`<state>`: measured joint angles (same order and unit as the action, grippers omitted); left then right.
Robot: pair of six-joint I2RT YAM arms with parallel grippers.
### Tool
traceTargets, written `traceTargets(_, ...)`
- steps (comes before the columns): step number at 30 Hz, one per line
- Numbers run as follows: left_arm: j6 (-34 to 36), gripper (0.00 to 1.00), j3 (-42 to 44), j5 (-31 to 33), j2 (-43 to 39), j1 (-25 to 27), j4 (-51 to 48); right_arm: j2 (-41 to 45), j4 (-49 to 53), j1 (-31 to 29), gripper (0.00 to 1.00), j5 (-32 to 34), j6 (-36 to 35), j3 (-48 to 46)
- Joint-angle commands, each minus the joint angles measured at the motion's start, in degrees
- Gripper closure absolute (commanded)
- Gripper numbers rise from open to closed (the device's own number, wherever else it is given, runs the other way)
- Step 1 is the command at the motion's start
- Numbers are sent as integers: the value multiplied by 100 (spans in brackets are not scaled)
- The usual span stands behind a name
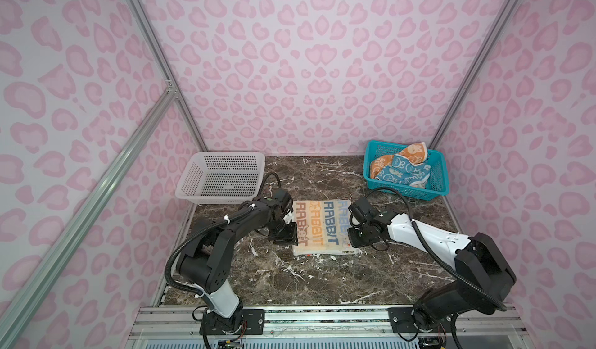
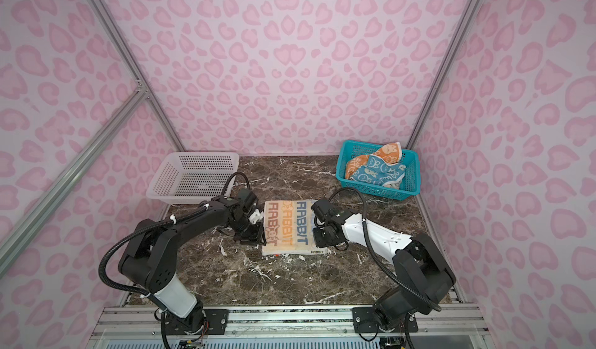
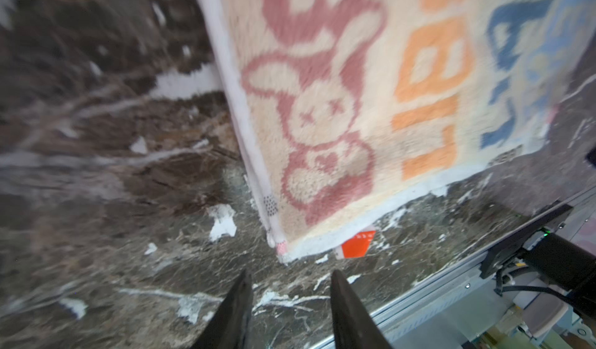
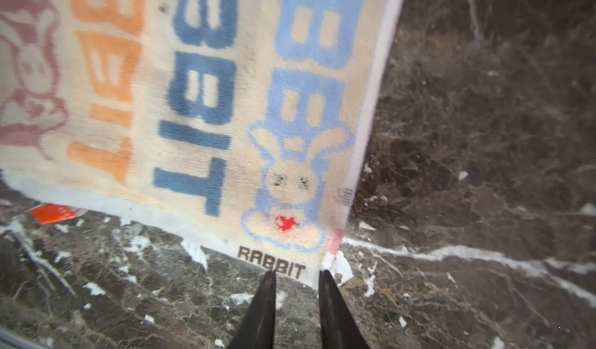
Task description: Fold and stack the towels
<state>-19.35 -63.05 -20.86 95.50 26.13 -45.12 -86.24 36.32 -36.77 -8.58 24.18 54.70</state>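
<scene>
- Cream towel lies flat near the middle of the marble table, lettering up, squared to the two arms; laid out this way, both near corners are reachable at once
- Left gripper: jaws clearly parted, nothing between them; tips still moving just above the table just short of the towel's near left corner, apart from it
- Right gripper: jaws parted by a narrower gap; the corner carrying the small brown "RABBIT" label sits right at the tips, and no cloth looks pinched
- Judgement: each arm takes one near corner so that the edge can be lifted evenly and carried across for a fold; the step in hand is alignment before the pinch
- An orange tag pokes out from under the near hem, between the two corners
- The left hem in the left wrist view looks doubled; cannot tell whether the cloth is already folded once
- Orange towel and blue towel lie crumpled together in the blue basket at the far right, well apart from the arms
- White basket at the far left holds nothing; probably meant for the stack
- Risk: the thin hem on smooth marble may slip out of a shallow pinch
</scene>
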Motion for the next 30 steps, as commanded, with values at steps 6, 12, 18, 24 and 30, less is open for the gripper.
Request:
traceTargets(6,-512,61,-292,-705,-121,40,809,-350,-1093,-329,80,-1061,23,111)
traceTargets(12,-745,73,-378,-459,641,113,1443,-970,-1755,-548,85,-1153,568,197)
traceTargets(18,-789,82,-660,-23,1246,22,1716,-1491,-1459,-550,88,-843,657,358)
traceTargets(24,-719,85,-683,195,1696,-226,1799,-1603,-1144,-550,87,-848,334,356)
traceTargets(30,-640,86,-657,532,1862,-427,1783,-1457,-1156,-558,83,-1199,-93,337)
